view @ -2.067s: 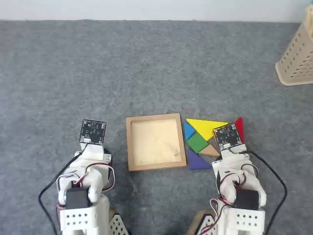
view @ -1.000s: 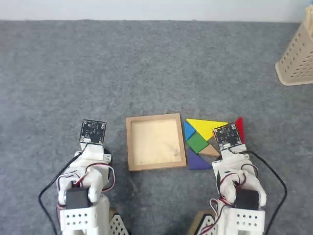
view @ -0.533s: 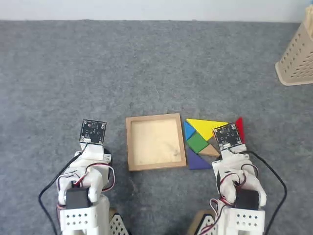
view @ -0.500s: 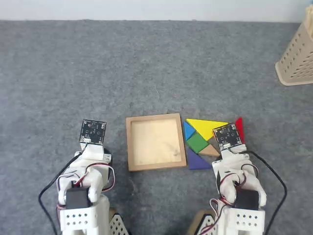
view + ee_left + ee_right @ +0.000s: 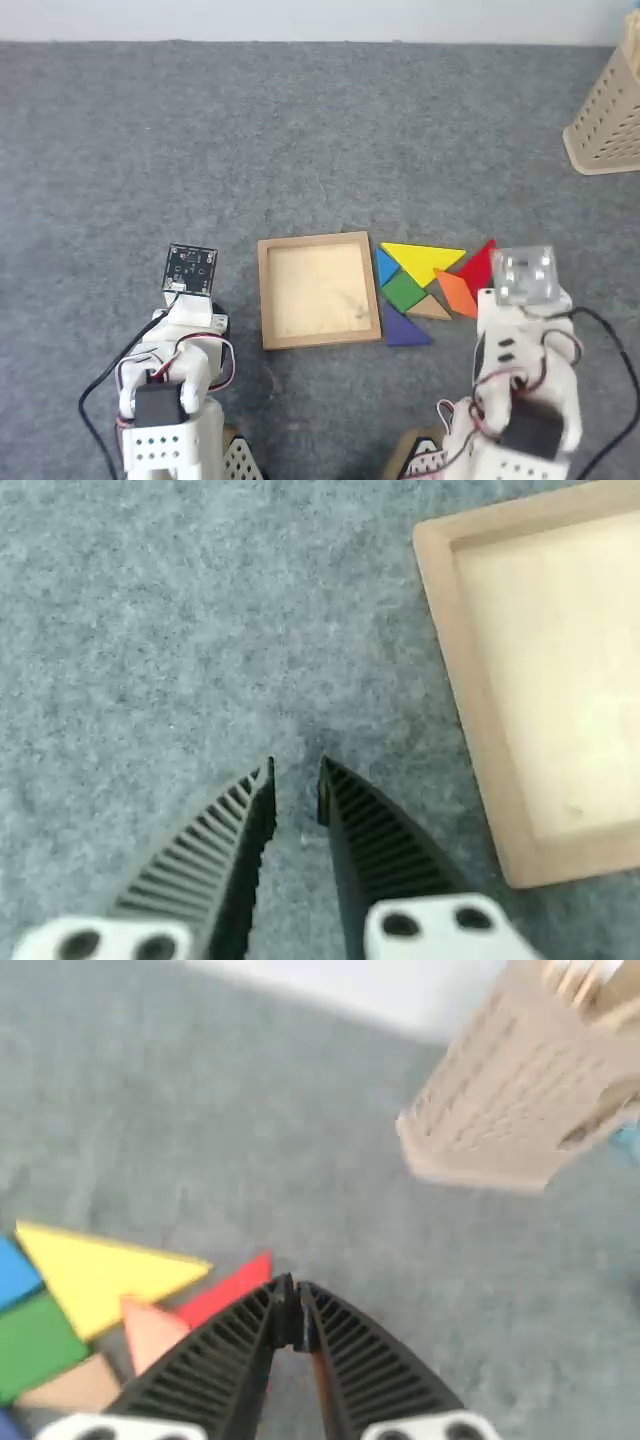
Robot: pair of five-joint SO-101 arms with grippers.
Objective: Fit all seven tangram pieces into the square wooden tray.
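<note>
The square wooden tray lies on the grey carpet with nothing in it; its corner is in the left wrist view. Beside it lie the blue, yellow, green, tan, orange, red and purple pieces. My right gripper is shut and empty, raised over the red piece and the orange piece. My left gripper hangs over bare carpet beside the tray, shut but for a narrow slit, holding nothing.
A beige slatted basket stands at the far right of the table. Grey carpet stretches beyond the tray and pieces. The left arm's base and the right arm's base stand at the near edge.
The right arm has lifted and swung to the right, uncovering the orange piece and more of the red one. The left arm has kept still.
</note>
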